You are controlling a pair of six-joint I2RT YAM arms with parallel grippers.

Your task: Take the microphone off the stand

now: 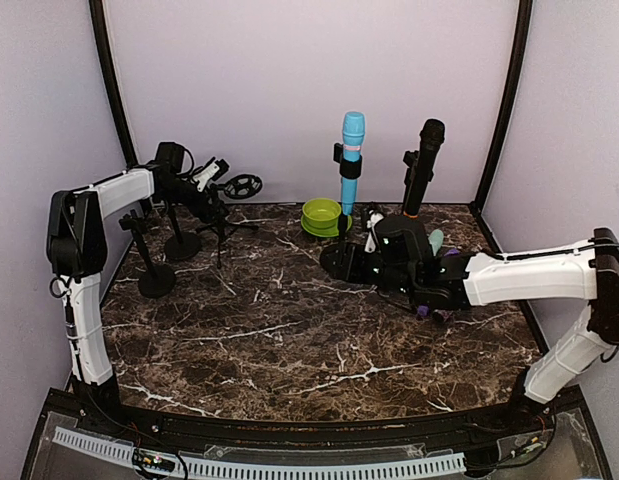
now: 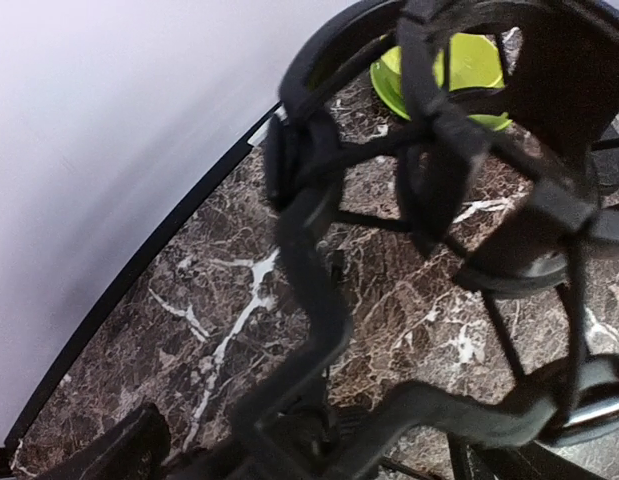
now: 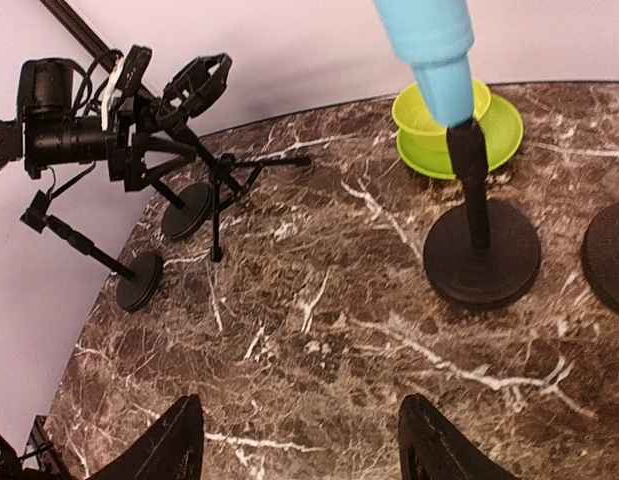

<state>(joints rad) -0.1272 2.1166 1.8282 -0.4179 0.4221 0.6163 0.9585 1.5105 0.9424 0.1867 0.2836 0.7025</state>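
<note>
Two parted, empty fingers of the right gripper (image 3: 301, 412) face the upright sky-blue plastic microphone (image 3: 429, 45) at one o'clock on its black round-based stand (image 3: 481, 255); left gripper (image 1: 211, 178) farther, wide open.

The left arm (image 1: 99, 195) stood raised and bent toward the far left corner; the left gripper (image 1: 211, 178) had parted its jaws wide. The right arm (image 1: 529, 275) lay low and extended toward centre, the right gripper (image 3: 301, 405) spread wide, holding nothing.
</note>
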